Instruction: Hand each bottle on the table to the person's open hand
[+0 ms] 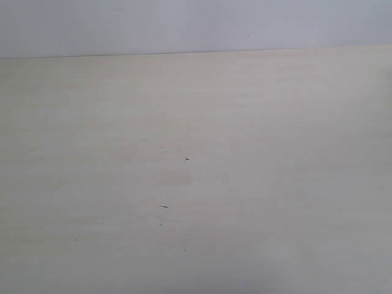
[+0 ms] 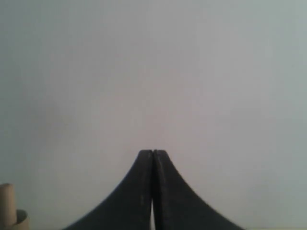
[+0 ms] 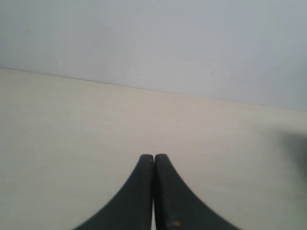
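Pincers, two: my left black pincer (image 2: 153,152) faces grey wall (image 2: 153,72), right black pincer (image 3: 154,156) over beige wood-grain table (image 3: 72,143); both closed, empty.

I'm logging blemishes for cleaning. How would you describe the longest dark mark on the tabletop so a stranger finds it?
The pale beige table fills the exterior view below the grey wall. Just left of its middle and a little lower lies the dark mark. Unlike the tiny cross-shaped speck up and right of it, it is a short, nearly level dash.
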